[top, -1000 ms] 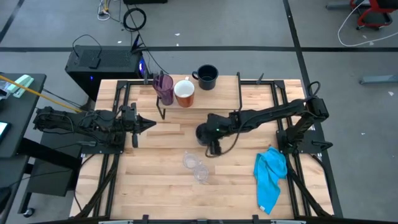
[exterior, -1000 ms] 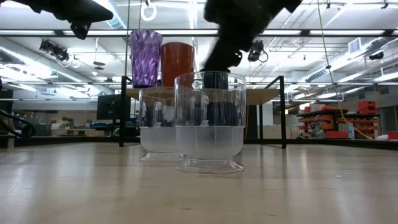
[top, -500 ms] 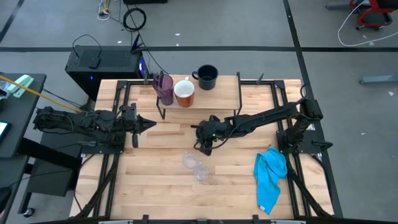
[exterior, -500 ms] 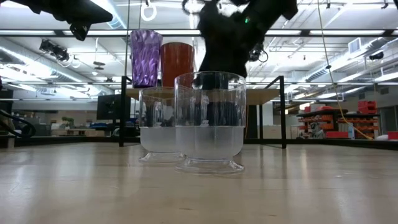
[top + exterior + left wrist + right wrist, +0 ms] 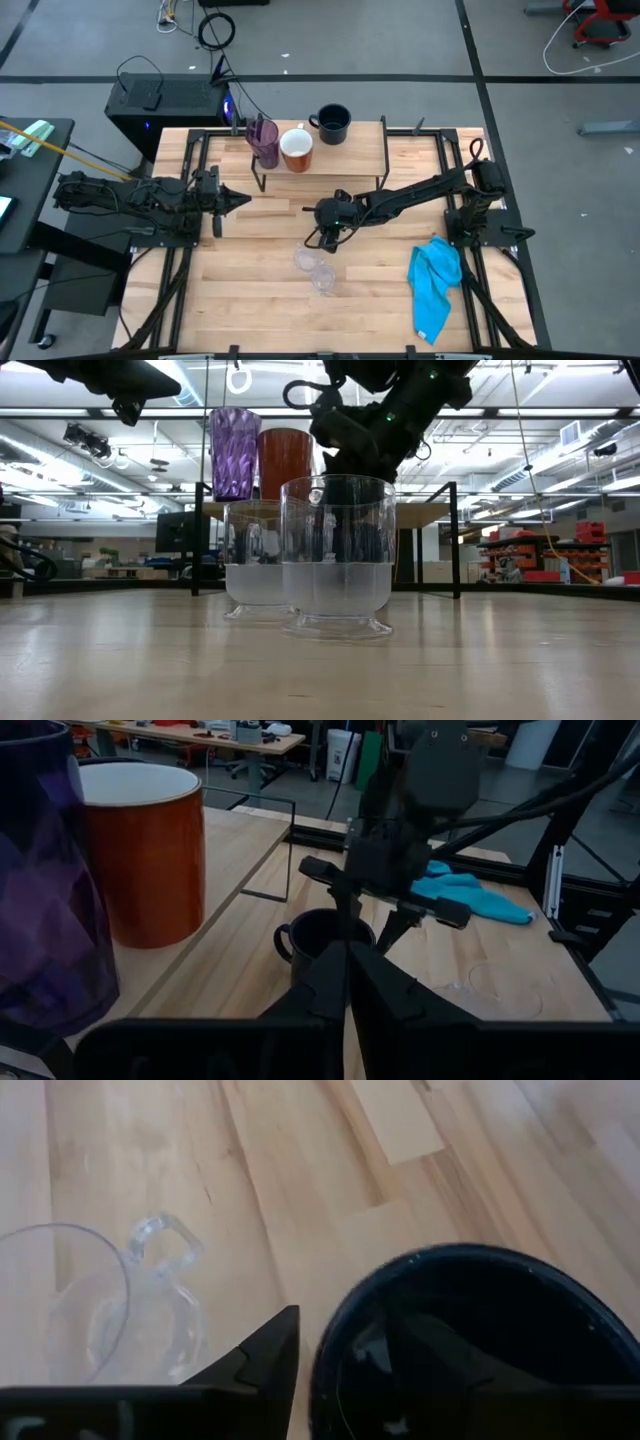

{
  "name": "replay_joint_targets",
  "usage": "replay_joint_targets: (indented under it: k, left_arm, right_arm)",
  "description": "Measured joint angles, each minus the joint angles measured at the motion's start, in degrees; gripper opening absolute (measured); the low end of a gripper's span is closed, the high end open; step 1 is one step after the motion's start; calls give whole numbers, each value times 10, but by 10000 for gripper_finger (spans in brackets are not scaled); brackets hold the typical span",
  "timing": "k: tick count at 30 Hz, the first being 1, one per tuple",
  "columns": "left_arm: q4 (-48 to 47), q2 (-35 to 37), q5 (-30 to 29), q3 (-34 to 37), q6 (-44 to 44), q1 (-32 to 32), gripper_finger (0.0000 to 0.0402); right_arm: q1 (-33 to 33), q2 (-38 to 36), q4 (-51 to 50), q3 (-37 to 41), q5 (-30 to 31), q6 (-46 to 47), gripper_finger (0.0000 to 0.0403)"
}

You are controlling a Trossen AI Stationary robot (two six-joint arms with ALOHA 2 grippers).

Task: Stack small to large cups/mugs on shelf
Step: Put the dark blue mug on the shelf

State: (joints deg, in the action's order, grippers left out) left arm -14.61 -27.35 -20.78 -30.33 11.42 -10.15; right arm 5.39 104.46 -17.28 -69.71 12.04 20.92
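A black mug (image 5: 315,935) stands upright on the table in front of the shelf (image 5: 360,158). My right gripper (image 5: 340,1340) is open over its rim, one finger outside the wall and one inside. On the shelf stand a purple tumbler (image 5: 264,140), an orange mug (image 5: 296,148) and a second black mug (image 5: 332,123). Two clear cups (image 5: 305,258) (image 5: 323,278) stand on the table nearer the front. My left gripper (image 5: 245,200) hangs shut above the table's left side, touching nothing. My right gripper straddles the black mug's rim (image 5: 335,1330), slanting down from the table's right. A strip of table shows between the outer finger (image 5: 270,1355) and the wall. Whether the inner finger touches the wall, I cannot tell. The mug rests on its base on the table.
A blue cloth (image 5: 435,280) lies crumpled near the right front corner. The clear cups stand close to the near side of the black mug. The shelf's black legs (image 5: 385,165) rise just beyond it. Bare wood lies at the left front.
My right gripper has come down and toward the table's left onto the black mug, rolling its wrist as it sank. The mug has stayed where it was.
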Motion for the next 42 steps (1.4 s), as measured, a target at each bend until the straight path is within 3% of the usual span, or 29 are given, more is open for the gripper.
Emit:
replay_joint_targets:
  k: [13, 22, 27, 36, 42]
  left_arm:
    - [-4, 0, 0, 0, 0, 0, 22]
    - [-5, 0, 0, 0, 0, 0, 16]
    - [-6, 0, 0, 0, 0, 0, 15]
    - [-7, 0, 0, 0, 0, 0, 23]
    - [-7, 0, 0, 0, 0, 0, 15]
  right_arm:
    - [-4, 1, -8, 0, -1, -19, 74]
    - [-13, -18, -63, 0, -52, -128, 19]
    - [-33, -36, -108, 0, -116, -219, 29]
    - [-32, -60, -201, 0, -188, -553, 24]
    - [-35, -66, -204, 0, -188, -618, 35]
